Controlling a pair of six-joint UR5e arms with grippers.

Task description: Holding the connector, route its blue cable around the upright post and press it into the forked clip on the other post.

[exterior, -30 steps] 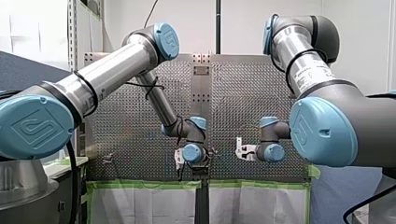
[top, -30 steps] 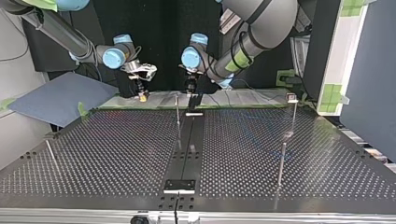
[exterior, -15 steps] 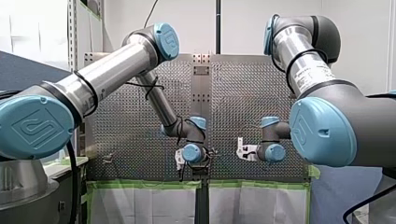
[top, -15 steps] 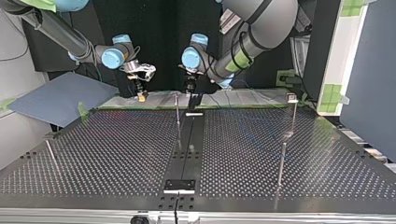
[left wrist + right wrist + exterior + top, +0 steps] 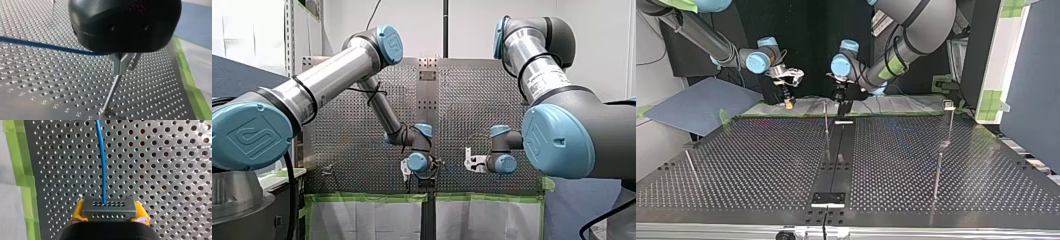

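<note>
Little has moved. Front view: my left gripper has crept up a shade and my right gripper stays put, so I judge the routing hardly advanced. Top view: both hang at the perforated table's far edge, the left beside a thin post. Left wrist view: the blue cable passes behind the gripper's black body, above a fork-topped post; open or closed, I cannot tell. Right wrist view: yellow pads clamp the connector, the cable running straight ahead.
</note>
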